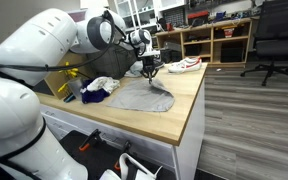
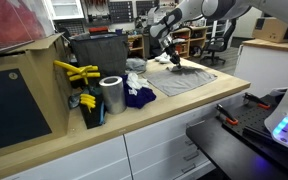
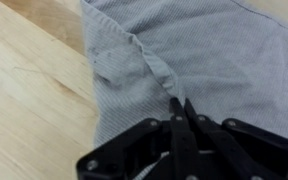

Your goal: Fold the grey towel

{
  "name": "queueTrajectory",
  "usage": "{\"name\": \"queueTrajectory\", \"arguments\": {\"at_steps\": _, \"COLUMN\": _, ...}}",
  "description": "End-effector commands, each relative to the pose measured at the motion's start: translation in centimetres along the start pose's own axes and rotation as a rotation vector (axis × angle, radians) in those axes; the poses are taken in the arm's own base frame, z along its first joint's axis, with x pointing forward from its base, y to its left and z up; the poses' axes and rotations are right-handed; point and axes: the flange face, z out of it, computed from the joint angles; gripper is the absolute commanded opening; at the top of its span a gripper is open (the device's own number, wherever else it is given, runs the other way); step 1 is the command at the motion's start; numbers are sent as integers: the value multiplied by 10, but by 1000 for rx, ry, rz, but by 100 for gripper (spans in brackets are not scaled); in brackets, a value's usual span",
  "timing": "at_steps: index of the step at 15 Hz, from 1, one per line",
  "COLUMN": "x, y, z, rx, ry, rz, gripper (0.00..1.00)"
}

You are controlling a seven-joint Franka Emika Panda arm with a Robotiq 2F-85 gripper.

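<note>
The grey towel (image 1: 144,96) lies spread on the wooden table (image 1: 184,110), with a raised crease near its far edge. It also shows in the other exterior view (image 2: 187,79) and fills most of the wrist view (image 3: 214,50). My gripper (image 1: 151,72) (image 2: 174,61) is at the towel's far edge, pointing down. In the wrist view its fingertips (image 3: 181,104) are pressed together on the cloth beside a ridge of bunched fabric. The pinched fabric itself is hidden between the fingers.
A white and dark blue pile of cloths (image 1: 98,88) (image 2: 136,92) lies beside the towel. A grey cylinder (image 2: 111,95), yellow tools (image 2: 76,72) and a black bin (image 2: 99,50) stand past it. A white shoe (image 1: 187,65) sits at the table's far end.
</note>
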Motion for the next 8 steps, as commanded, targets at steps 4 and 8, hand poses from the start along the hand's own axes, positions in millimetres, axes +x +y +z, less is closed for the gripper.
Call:
{"name": "queueTrajectory", "arguments": {"at_steps": 4, "x": -34, "y": -48, "z": 3, "rx": 44, "ry": -42, "rz": -99, "gripper": 1}}
{"name": "queueTrajectory", "arguments": {"at_steps": 8, "x": -46, "y": -77, "z": 9, "rx": 47, "ry": -37, "rz": -116, "gripper": 1}}
